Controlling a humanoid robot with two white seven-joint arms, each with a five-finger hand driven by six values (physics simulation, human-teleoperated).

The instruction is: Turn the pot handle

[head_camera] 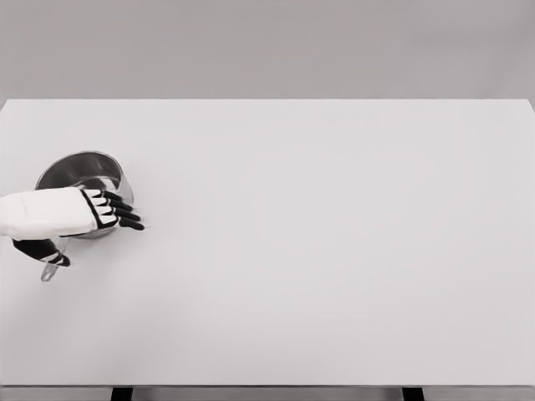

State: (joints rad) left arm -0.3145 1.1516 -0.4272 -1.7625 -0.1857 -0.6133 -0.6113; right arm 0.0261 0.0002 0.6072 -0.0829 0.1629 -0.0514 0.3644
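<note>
Left robot hand (107, 209) over the pot (84, 174)
Fingers spread, holding nothing; the steel pot looks stiff, slippery, likely light, best turned by its handle (50, 269) on the worktop (334, 251).

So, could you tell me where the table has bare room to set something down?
The table is bare from the pot rightward to its right edge, and along the far and near edges. The only crowded spot is the left edge, where the left hand reaches over the pot and its handle.
</note>
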